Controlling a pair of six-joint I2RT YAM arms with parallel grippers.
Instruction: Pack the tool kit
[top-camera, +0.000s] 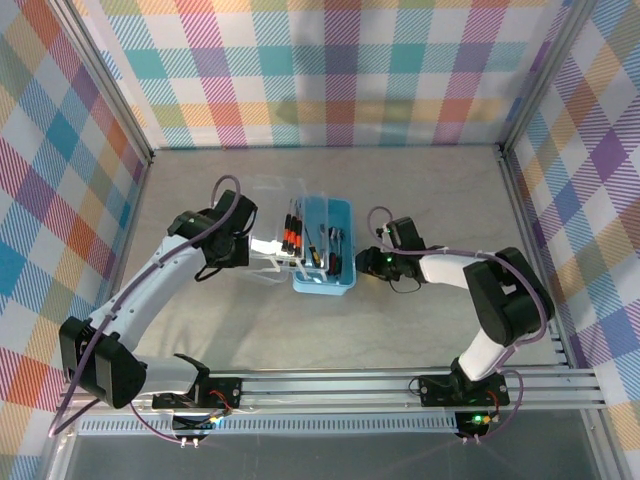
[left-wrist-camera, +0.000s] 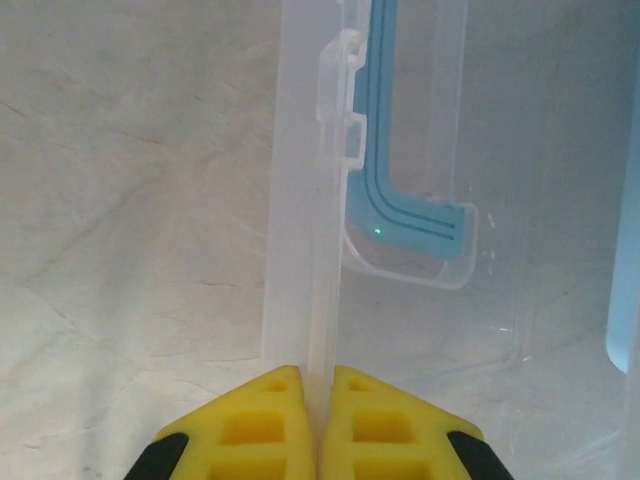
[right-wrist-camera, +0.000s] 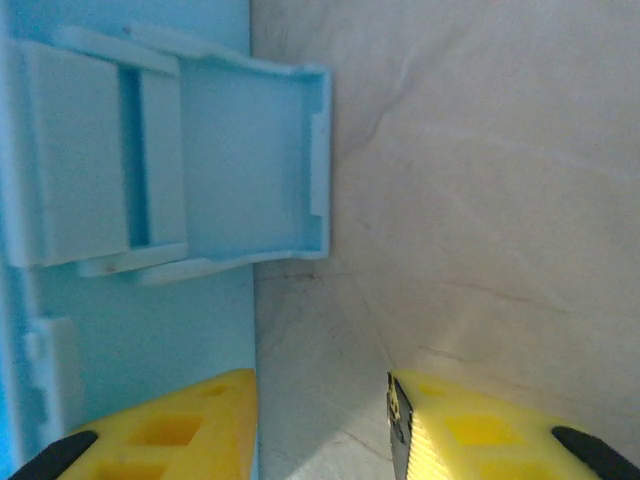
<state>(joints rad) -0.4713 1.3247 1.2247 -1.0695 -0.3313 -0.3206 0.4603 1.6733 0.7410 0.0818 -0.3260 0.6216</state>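
From the overhead camera I see the light-blue box (top-camera: 322, 286) at the middle of the grey bench (top-camera: 430, 190), its clear lid (top-camera: 266, 192) swung open toward the left of the frame. Black-and-orange screwdrivers (top-camera: 293, 235) lie along the box's left side, where it meets the lid. My left hand (top-camera: 258, 248) sits at the lid's left edge, and my right hand (top-camera: 368, 262) is just beside the box's right wall. On the left wrist camera, the left hand (left-wrist-camera: 318, 400) is pinched tight on the lid (left-wrist-camera: 310, 250): its yellow fingers (left-wrist-camera: 255, 425) press from both sides on the thin upright edge that runs up the frame's middle. The lid's blue handle shows through the plastic. On the right wrist camera, the right hand (right-wrist-camera: 320, 425) stands partly apart and holds nothing, with bare bench between its fingers (right-wrist-camera: 480, 430). The box's blue wall and latch (right-wrist-camera: 200, 160) fill the left of the frame, and the left-of-frame finger overlaps that wall. I cannot tell whether it touches.
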